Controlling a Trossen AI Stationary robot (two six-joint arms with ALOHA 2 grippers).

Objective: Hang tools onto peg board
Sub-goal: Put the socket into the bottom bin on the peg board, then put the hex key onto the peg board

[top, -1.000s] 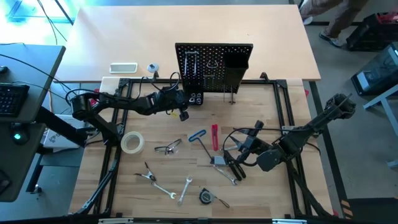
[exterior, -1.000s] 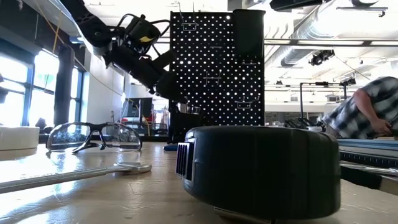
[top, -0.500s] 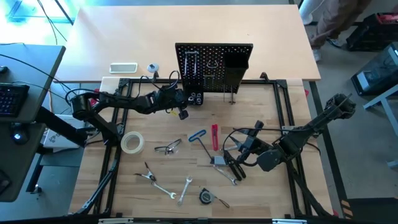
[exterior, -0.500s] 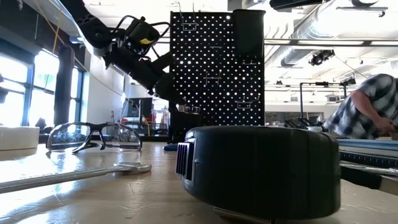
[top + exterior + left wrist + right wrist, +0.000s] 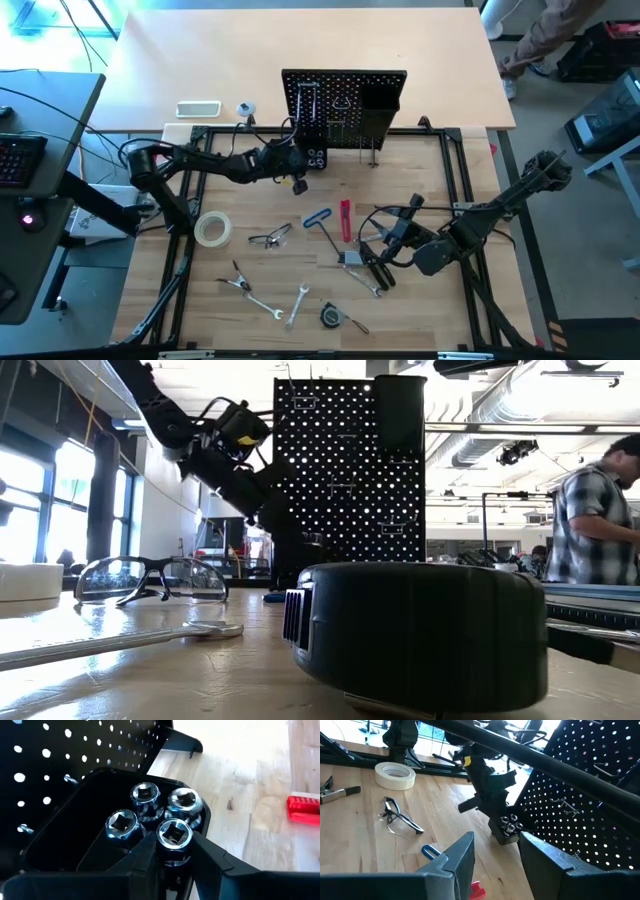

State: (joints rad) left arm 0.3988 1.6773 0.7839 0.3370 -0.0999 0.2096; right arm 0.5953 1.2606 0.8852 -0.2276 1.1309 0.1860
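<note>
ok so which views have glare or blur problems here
Low view: the bulky black round tape measure looms soft-edged in front, bright windows backlight the black perforated peg board. High view: blue-white glare at the far left corner. Left wrist view: the shiny chrome sockets carry hot highlights; pale table washes out.

One peg board (image 5: 343, 108) stands at twelve o'clock. Four chrome sockets (image 5: 174, 832) show in a small black bin (image 5: 75, 835). On the table (image 5: 250, 270): one tape roll (image 5: 212, 229), one pair of glasses (image 5: 270, 237), one blue-handled hex key (image 5: 318, 217), one red-handled tool (image 5: 345, 220), and perhaps two wrenches (image 5: 297, 305) at six o'clock.
</note>
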